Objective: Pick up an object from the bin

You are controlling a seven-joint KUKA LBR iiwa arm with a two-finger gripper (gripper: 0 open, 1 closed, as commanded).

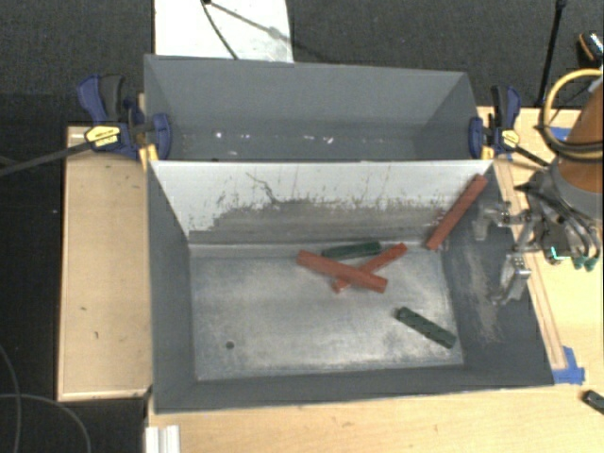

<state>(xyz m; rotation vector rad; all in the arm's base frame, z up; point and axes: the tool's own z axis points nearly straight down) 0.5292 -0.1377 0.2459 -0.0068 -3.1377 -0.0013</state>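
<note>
Looking down, you're seeing the grey bin [283, 385] w/ the gripper [514, 267] hanging over its right wall; can't tell if it's spread or closed. Red-brown stick [455, 213] is leaning in the back-right corner nearest it, dark green stick [425, 327] is lying front-right, crossed sticks [342, 270] are lying mid-floor.

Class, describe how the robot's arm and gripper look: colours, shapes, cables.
The silvery metal gripper hangs from a dark, boxy wrist block bearing a small teal spot. Above sits an orange-brown rounded cover, with a yellow cable looping beside it.
</note>
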